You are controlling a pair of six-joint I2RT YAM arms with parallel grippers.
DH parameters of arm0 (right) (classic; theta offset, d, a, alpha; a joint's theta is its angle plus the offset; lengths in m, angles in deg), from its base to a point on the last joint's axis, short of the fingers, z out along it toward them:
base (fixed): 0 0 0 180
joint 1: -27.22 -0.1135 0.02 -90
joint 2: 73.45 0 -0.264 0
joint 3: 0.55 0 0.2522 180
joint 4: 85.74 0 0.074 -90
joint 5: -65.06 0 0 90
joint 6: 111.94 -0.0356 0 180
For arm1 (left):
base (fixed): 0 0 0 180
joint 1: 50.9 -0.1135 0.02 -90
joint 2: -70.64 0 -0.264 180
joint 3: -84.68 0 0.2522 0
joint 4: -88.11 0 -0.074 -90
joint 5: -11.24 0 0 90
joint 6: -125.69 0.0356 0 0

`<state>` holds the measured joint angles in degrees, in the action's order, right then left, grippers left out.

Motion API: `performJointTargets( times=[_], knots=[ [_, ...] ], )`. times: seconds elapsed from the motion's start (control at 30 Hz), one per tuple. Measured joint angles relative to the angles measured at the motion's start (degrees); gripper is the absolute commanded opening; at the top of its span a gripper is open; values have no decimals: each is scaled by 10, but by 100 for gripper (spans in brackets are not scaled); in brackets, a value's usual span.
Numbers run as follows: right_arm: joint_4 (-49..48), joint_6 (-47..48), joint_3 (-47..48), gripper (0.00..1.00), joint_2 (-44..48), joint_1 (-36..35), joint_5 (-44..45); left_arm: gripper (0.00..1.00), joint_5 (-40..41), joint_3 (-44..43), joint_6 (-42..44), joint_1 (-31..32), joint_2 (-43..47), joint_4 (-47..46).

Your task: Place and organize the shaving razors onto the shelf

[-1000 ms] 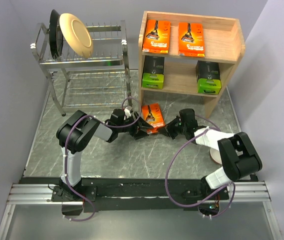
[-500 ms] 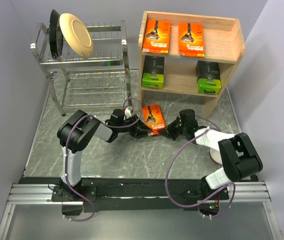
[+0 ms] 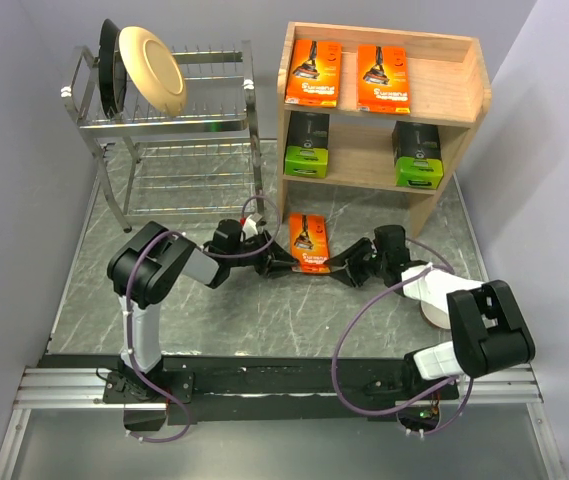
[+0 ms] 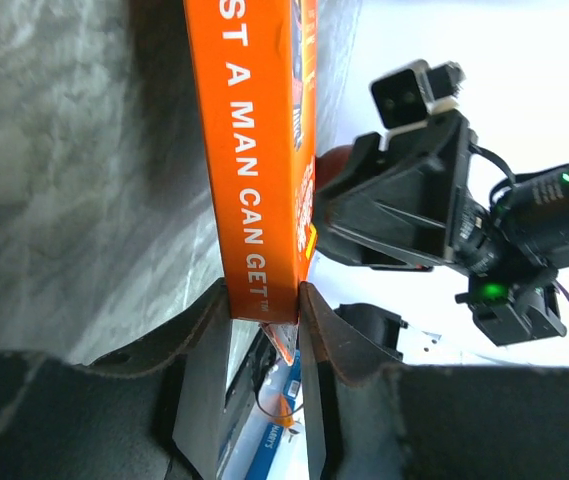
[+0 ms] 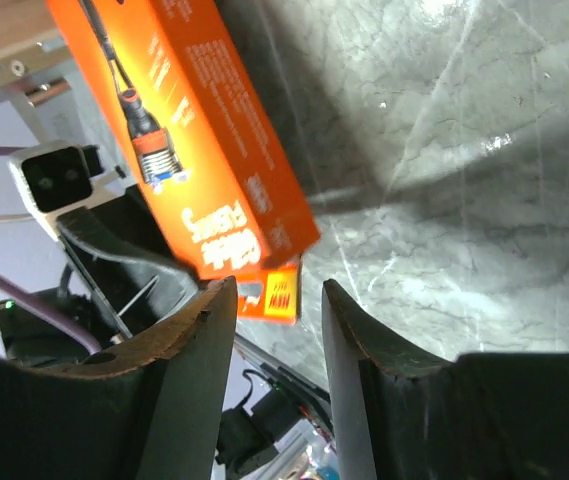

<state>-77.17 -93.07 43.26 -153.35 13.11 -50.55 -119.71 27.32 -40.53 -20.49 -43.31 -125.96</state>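
At frame centre, just below the light-wood two-tier shelf (image 3: 474, 95), the last flat orange razor pack (image 3: 310, 243) is held over the grey marbled bench (image 3: 214, 310). Left tool (image 4: 264, 300) now clenched on its lower end; right tool (image 5: 276, 290) just released, jaws apart. Handover looks complete; shelving remains.

Cream plate (image 3: 149, 68) in wire rack (image 3: 194, 125)

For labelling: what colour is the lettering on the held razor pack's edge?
White lettering on the orange pack, clearest in the left wrist view.
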Motion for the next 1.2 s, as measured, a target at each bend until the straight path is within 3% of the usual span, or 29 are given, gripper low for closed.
performJointTargets(
  times=[0.2, 0.37, 0.7, 0.8, 1.0, 1.2],
  knots=[
    [-54, -9, -13, 47, -31, 0, -11, 34, -3, 2, -11, 0, 9, 0],
    [-100, -25, -23, 39, -56, 0, -23, 36, -2, 2, -14, 0, 9, 1],
    [-151, -57, -22, 58, -90, 1, -31, 36, -3, 3, -37, 0, 9, -9],
    [-156, -65, -22, 57, -92, 1, -34, 38, -10, 3, -55, -3, 9, -17],
    [-179, -80, -20, 45, -102, 1, -42, 37, -23, 3, -77, -10, 9, -34],
    [-198, -100, -9, 57, -125, 1, -51, 36, -24, 3, -90, -17, 9, -42]
  ],
)
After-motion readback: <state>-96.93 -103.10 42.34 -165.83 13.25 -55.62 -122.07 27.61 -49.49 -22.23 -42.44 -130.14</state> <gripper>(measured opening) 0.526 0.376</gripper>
